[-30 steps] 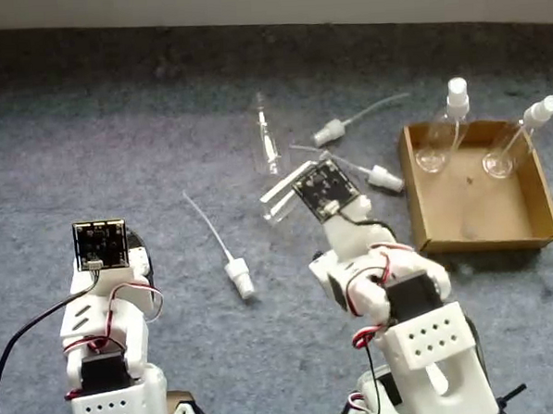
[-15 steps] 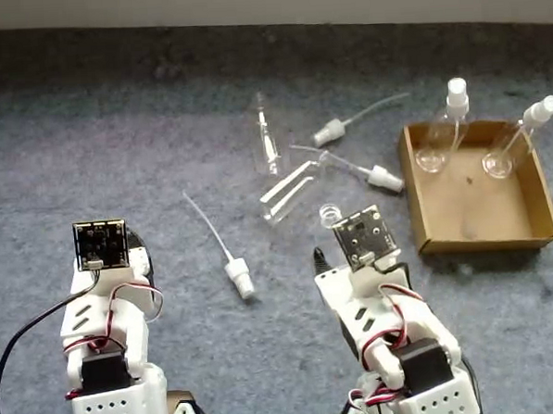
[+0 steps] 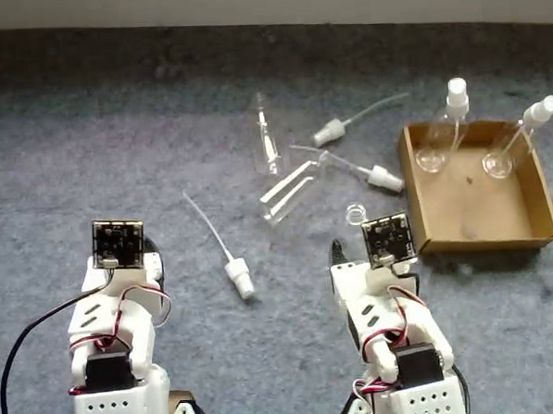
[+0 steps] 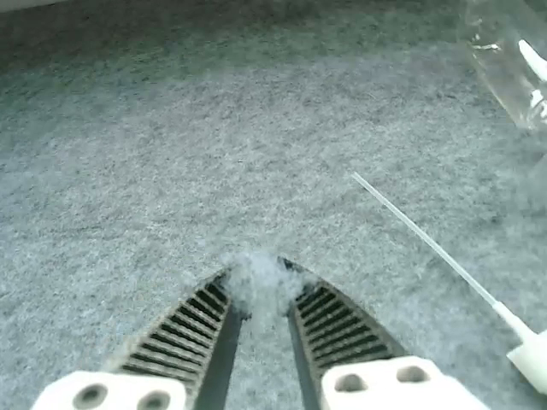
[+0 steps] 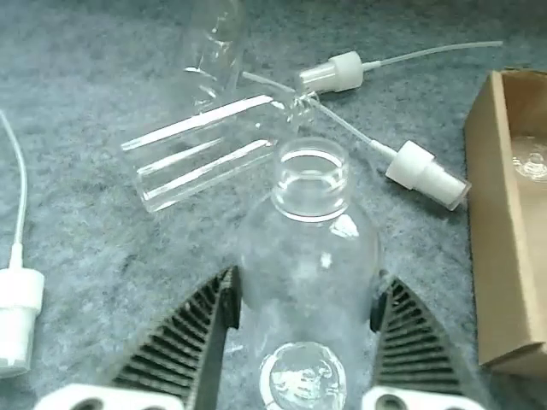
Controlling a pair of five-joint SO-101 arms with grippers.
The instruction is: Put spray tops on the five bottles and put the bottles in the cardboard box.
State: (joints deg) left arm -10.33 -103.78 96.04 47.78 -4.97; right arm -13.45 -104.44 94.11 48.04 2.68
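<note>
right hand [image 5: 306, 290] is grasping an uncapped clear bottle [image 5: 308, 248] by its body. in the high view the bottle's neck shows at lower centre, just left of the box [image 3: 530, 238]. two capped bottles [image 3: 444, 133] stand in the box at the right. two more bottles [image 3: 290, 192] lie at upper centre with three loose spray tops [image 3: 236, 276] near them. left hand [image 4: 258, 275] is clenched on nothing, its tips held above the grey table [image 4: 128, 154].

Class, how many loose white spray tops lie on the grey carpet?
3. One white plastic spray top lies between the two arms. One and another lie by the fallen clear bottles, near the cardboard box. None seems hidden.
</note>
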